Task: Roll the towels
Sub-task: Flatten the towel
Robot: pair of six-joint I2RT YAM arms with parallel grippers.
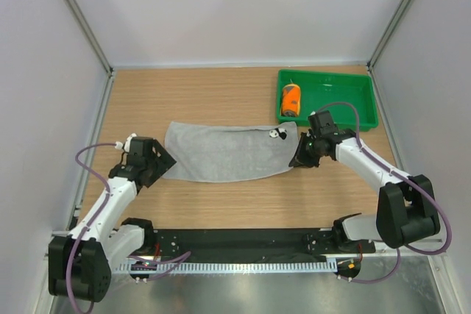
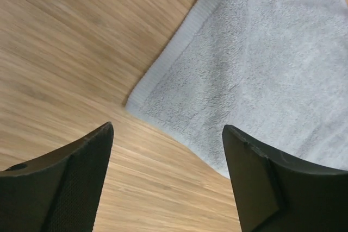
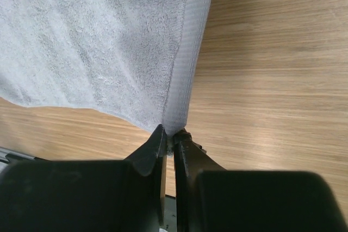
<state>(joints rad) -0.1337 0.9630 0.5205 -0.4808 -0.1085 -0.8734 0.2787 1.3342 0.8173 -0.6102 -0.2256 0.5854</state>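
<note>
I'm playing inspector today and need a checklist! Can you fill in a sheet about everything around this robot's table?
Surface: wooden table, light grain.
Job's things: grey towel lies spread flat in the middle, not rolled; orange towel looks rolled up, inside the green tray at the far right.
Clutter: small white-and-dark bit on the grey towel's far right corner, too small to identify.
Grippers: left gripper open over the grey towel's near left corner; right gripper shut on its near right corner.
Cables: left purple cable loops beside its arm; right purple cable arcs over the tray.
Surroundings: plain white walls, metal posts.
</note>
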